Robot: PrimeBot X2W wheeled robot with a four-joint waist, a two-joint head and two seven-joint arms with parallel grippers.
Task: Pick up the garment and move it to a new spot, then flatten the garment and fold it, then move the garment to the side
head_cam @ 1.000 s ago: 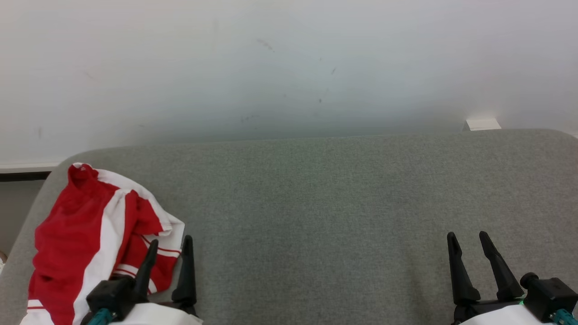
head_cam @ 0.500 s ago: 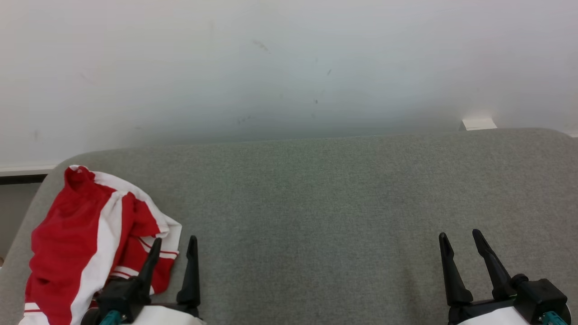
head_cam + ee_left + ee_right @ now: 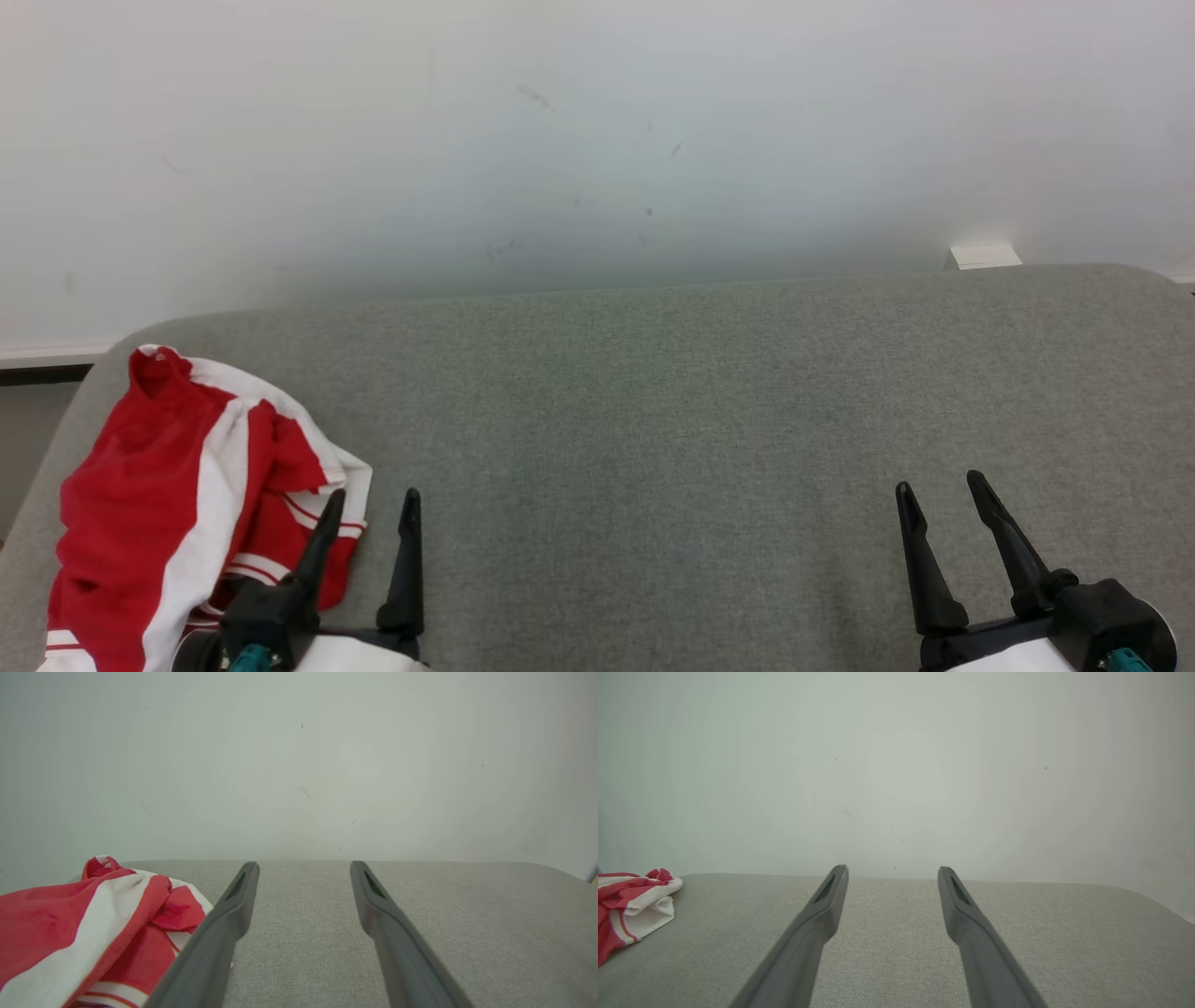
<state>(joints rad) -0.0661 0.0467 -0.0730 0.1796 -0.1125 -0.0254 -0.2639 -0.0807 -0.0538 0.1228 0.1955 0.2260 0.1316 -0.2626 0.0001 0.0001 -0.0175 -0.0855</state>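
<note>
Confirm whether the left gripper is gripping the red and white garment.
No: the left gripper stands open beside the garment, with nothing between its jaws.

One red-and-white garment (image 3: 187,504), one grey table (image 3: 653,420) and two grippers, the left gripper (image 3: 373,497) and the right gripper (image 3: 938,483), each with two dark fingers (image 3: 407,560), before one pale wall (image 3: 597,140).

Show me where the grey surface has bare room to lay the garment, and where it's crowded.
Bare: the grey surface between the left gripper and the right gripper, back to the wall. Crowded: the left end, where the crumpled garment lies beside the left gripper.
</note>
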